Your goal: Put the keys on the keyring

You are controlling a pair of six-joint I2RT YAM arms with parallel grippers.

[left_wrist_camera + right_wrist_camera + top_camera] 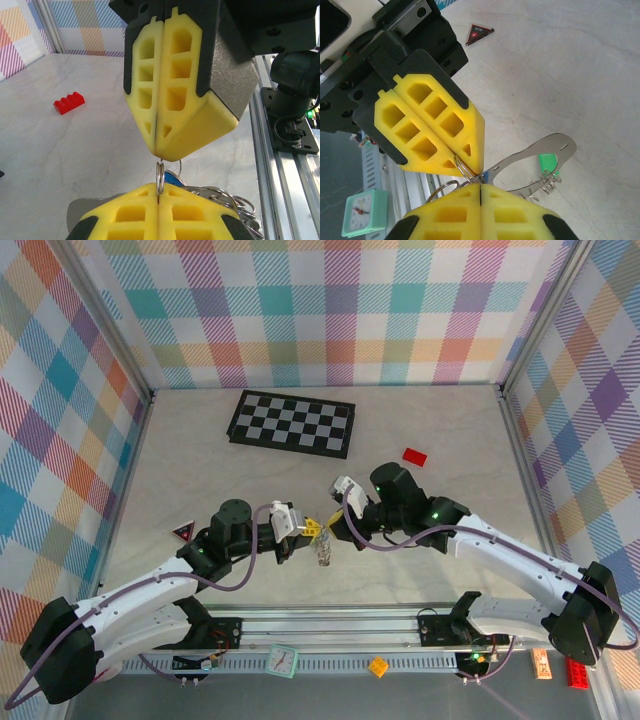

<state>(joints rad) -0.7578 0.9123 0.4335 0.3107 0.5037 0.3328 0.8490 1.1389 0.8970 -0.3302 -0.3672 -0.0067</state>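
Right wrist, thin grey keyring [556,140], green key [549,162]

Top camera high behind arms [150,592], looking down; wrist cameras close-up, sharing the keyring [160,182]

pastel plaid walls [340,310] enclose a pale marbled table [450,430] under even light.

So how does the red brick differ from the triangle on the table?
The red brick is plain red and oblong, with studs on top; the triangle is three-cornered, red and black. The red brick lies on the right half of the table, farther back; the triangle lies by its left edge, nearer the front. Both are small and lie loose on the table.
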